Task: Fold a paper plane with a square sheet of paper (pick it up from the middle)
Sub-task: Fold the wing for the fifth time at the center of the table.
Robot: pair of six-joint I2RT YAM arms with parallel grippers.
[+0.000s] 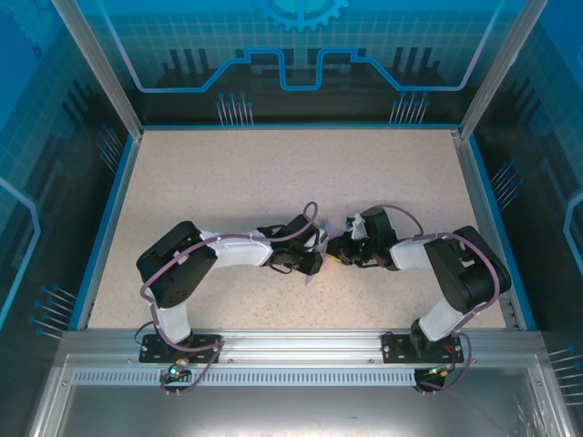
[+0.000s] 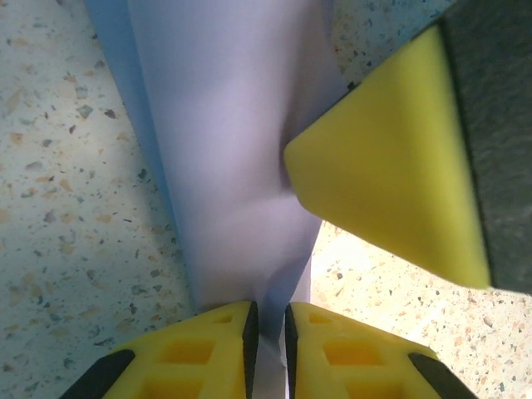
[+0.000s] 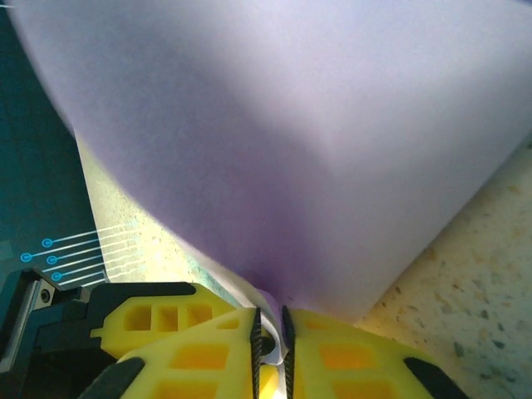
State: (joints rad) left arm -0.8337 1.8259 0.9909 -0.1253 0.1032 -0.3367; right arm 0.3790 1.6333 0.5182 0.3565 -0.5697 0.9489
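The lavender sheet of paper point(image 2: 233, 150) is folded and hangs just above the speckled table between both arms. In the left wrist view my left gripper point(image 2: 270, 332) is part open around its lower edge, several layers lying between the yellow fingers. My right gripper point(image 3: 270, 337) is shut on another part of the same paper point(image 3: 291, 141), which fans out broadly above its fingers. One right finger point(image 2: 391, 166) presses against the paper's side. From above, the two grippers point(image 1: 311, 261) point(image 1: 339, 249) meet at the table's middle and cover most of the paper point(image 1: 317, 244). I cannot tell whether it has the paper plane's shape.
The speckled beige table point(image 1: 273, 173) is bordered by a blue rim point(image 1: 107, 218) and glass walls. The arm bases point(image 1: 180, 344) point(image 1: 424, 346) stand on the metal rail at the near edge. Open tabletop lies behind and to both sides of the grippers.
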